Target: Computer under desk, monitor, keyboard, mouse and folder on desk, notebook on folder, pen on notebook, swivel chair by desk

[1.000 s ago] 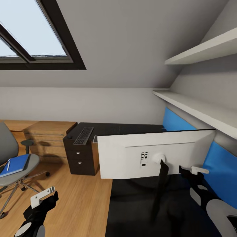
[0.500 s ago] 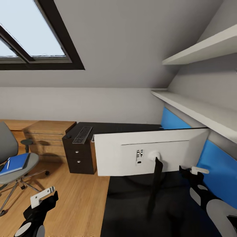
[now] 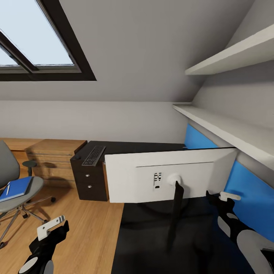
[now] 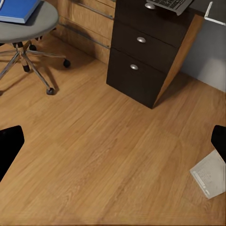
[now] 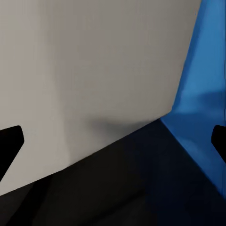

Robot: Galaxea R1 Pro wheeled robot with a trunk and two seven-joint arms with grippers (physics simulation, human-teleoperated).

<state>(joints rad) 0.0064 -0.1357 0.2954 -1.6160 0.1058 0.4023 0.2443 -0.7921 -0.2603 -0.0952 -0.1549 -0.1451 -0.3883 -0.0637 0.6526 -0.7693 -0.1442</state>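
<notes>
The monitor (image 3: 167, 179) stands on the black desk (image 3: 148, 247) with its pale grey back toward me. The keyboard (image 3: 93, 155) lies on the desk's far end above the drawer unit (image 4: 150, 61). At the left, the swivel chair (image 3: 26, 190) carries the blue folder (image 3: 15, 188) with the white pen (image 3: 7, 189) on it. My left gripper (image 3: 51, 228) hangs open over the wood floor. My right gripper (image 3: 220, 198) is open beside the monitor's edge (image 5: 94, 70), near the blue back panel (image 5: 202, 94). The mouse lies by the keyboard, and the computer is out of view.
A light wooden dresser (image 3: 53, 160) stands between chair and desk. Two white shelves (image 3: 228, 129) jut out over the desk on the right. The chair's star base (image 4: 28, 61) spreads on the floor. A pale grey flat piece (image 4: 209, 174) shows by my left gripper's fingertip.
The whole picture has slid a little to the left, so the camera has moved. The monitor sits further left in the view. Both grippers keep their pose.
</notes>
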